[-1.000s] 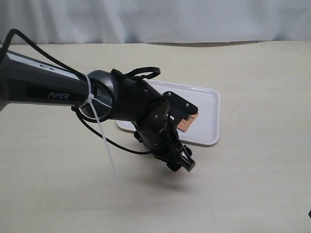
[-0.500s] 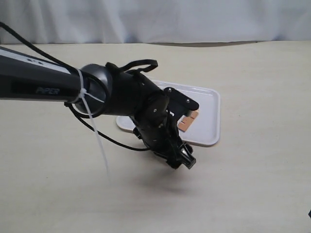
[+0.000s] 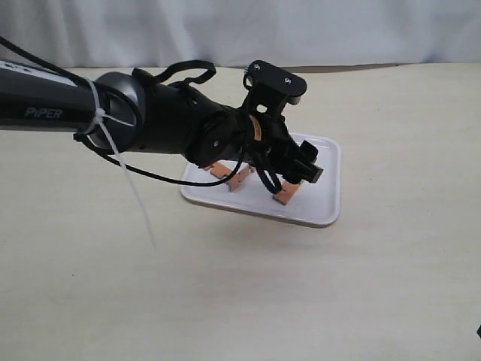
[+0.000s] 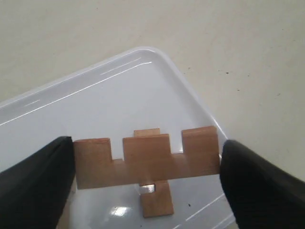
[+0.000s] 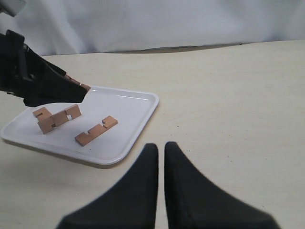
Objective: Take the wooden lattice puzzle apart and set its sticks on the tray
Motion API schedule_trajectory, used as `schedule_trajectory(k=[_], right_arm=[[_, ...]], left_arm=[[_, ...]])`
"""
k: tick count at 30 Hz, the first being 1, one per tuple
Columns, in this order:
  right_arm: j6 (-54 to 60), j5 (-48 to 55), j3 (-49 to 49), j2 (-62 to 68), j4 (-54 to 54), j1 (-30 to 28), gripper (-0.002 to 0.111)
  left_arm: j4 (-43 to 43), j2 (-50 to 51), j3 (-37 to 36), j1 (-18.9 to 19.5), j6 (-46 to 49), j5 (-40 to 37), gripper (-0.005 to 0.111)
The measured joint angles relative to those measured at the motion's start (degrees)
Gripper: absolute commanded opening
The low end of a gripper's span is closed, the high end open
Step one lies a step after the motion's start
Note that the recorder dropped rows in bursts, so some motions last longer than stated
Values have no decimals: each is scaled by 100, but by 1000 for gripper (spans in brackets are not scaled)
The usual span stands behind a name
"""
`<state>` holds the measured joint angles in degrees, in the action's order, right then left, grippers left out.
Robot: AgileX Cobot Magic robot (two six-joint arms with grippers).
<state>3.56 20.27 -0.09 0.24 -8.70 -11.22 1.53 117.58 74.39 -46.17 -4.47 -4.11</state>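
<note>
1. While hovering above the flat white plastic tray with a low raised rim (image 3: 325, 162), the black left gripper (image 4: 147, 164) is clamping one short reddish-brown notched wooden stick (image 4: 147, 160) by its two ends.
2. The held stick is riding level between the jaws. It appears to be hanging clear of the tray floor, though the gap is hard to judge from these angles.
3. Two separated reddish-brown wooden sticks of the lattice puzzle (image 5: 53, 118) are lying against each other on the tray. They seem to be two loose notched sticks meeting in a V.
4. A loose stick (image 5: 95, 131) of the same wood is lying flat on the tray. It is resting just beside those two sticks and is not touching them.
5. In the exterior view the left arm is reaching across the middle, with its gripper over the tray's centre.
6. The black right gripper (image 5: 160, 148) is hanging over the beige tabletop (image 5: 238, 95) far from the tray. Its jaws are sitting almost together, showing only a thin slit and gripping nothing.
</note>
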Motion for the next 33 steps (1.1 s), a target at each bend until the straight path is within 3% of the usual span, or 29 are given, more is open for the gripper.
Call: schedule_trajectory(k=[3, 5, 6, 9, 11, 13, 16, 20, 22, 24, 25, 26, 29, 31, 33], right_arm=[[0, 0, 0, 0, 0, 0, 5], [0, 0, 0, 0, 0, 0, 5], [0, 0, 0, 0, 0, 0, 5], [0, 0, 0, 0, 0, 0, 5], [0, 0, 0, 0, 0, 0, 5], [0, 0, 0, 0, 0, 0, 5], [0, 0, 0, 0, 0, 0, 5], [0, 0, 0, 0, 0, 0, 5], [0, 0, 0, 0, 0, 0, 5], [0, 0, 0, 0, 0, 0, 5], [0, 0, 0, 0, 0, 0, 5], [0, 0, 0, 0, 0, 0, 5], [0, 0, 0, 0, 0, 0, 5], [0, 0, 0, 0, 0, 0, 5], [0, 0, 0, 0, 0, 0, 5]], left_arm=[[0, 136, 0, 15, 0, 73, 14], [0, 144, 0, 15, 0, 123, 37], [0, 144, 0, 15, 0, 146, 55], [0, 144, 0, 15, 0, 146, 84], [0, 144, 0, 15, 0, 172, 97], [0, 144, 0, 15, 0, 187, 105], [90, 15, 0, 15, 0, 176, 105], [106, -400, 0, 15, 0, -46, 102], [185, -622, 0, 15, 10, -264, 88], [537, -1006, 0, 15, 10, -837, 43], [770, -1164, 0, 15, 10, -1180, 14], [1171, -1383, 0, 15, 10, -1804, 0], [1654, -1715, 0, 98, 21, -3193, 0], [1612, -1926, 0, 469, 21, -4047, 0], [1207, -2276, -195, 1218, 50, -4666, 0]])
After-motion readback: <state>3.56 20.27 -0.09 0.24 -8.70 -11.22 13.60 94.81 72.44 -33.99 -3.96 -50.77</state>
